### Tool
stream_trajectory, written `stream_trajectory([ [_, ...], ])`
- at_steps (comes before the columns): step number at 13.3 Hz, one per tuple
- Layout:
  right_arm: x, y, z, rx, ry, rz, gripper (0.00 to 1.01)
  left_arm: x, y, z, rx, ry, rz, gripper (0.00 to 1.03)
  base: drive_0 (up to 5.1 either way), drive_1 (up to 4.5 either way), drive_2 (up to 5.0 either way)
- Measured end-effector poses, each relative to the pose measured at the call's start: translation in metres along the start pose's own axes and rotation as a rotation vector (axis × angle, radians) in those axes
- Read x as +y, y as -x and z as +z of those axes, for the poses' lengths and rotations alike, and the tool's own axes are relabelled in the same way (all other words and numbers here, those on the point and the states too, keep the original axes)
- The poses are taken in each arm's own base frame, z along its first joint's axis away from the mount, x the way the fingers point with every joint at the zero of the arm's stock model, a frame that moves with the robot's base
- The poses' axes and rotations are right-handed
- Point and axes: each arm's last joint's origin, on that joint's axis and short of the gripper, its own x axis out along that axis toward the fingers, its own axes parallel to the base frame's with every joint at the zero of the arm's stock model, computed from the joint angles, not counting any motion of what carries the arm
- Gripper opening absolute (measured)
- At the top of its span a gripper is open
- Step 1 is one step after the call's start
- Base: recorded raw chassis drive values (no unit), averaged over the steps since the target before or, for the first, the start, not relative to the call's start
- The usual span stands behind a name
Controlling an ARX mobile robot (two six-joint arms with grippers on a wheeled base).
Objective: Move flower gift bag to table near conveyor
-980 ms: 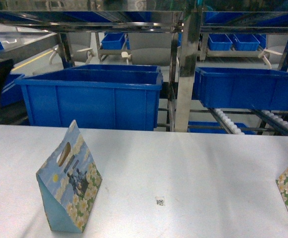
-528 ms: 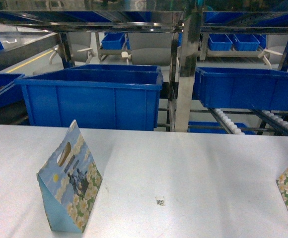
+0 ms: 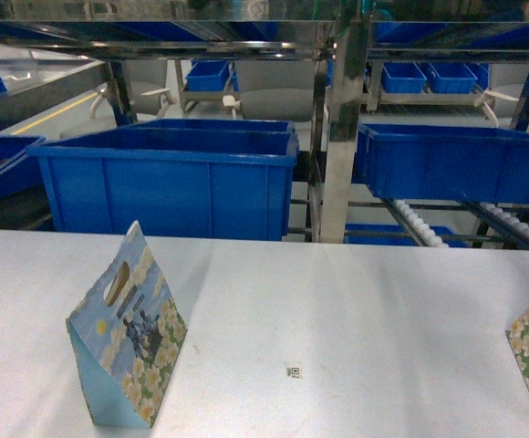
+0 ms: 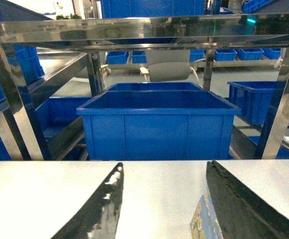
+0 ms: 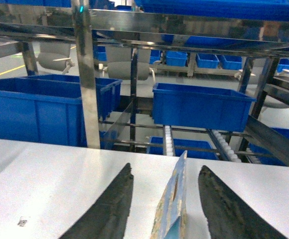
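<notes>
A shiny steel-framed conveyor (image 3: 337,128) of sloped tracks, its rows of small white rollers (image 3: 420,224) showing under smooth blue plastic bins (image 3: 169,178), rises beyond both grippers, across the far edge of a wide, flat, pale grey-white table (image 3: 356,310). On the matte tabletop stands the flower gift bag (image 3: 126,342), a small wedge of sky-blue paper printed with white-yellow blooms and a dark figure, a die-cut handle hole near its peak; in the left wrist view its top edge pokes up just inside the right-hand finger of the left gripper (image 4: 162,209), whose dark, glossy, tapered fingers (image 4: 102,209) stand apart. A second flowered bag (image 5: 172,204) stands upright and edge-on between the spread, rough black fingers (image 5: 224,209) of the right gripper (image 5: 167,209), touching neither. A tiny black square mark (image 3: 294,370) dots the tabletop.
</notes>
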Motion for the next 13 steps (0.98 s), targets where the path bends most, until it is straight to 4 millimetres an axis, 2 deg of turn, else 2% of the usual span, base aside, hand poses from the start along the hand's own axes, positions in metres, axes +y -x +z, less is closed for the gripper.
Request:
stream_trajectory([
  [3,-0.001,0.006,-0.004,-0.011,0.001,-0.026,0.03,0.000,0.014,-0.010,-0.006,0.021,-0.001,0.11,0.0,0.00,0.0],
  [4,-0.001,0.007,-0.009,-0.007,-0.001,-0.026,0.02,-0.001,0.018,-0.013,-0.003,0.022,-0.001,0.02,0.0,0.00,0.0],
  [9,-0.001,0.014,-0.008,-0.020,-0.001,-0.027,0.02,-0.001,0.032,-0.024,-0.023,0.025,-0.001,0.02,0.0,0.00,0.0],
  [11,-0.001,0.022,-0.015,0.035,-0.001,-0.026,0.02,-0.001,0.036,-0.024,-0.024,0.025,0.000,0.02,0.0,0.00,0.0],
  [12,-0.001,0.026,-0.010,-0.028,-0.001,-0.027,0.02,-0.001,0.038,-0.023,-0.032,0.025,-0.001,0.02,0.0,0.00,0.0],
  [13,-0.001,0.026,-0.012,-0.008,-0.001,-0.026,0.02,-0.001,0.040,-0.023,-0.029,0.025,0.000,0.02,0.0,0.00,0.0],
])
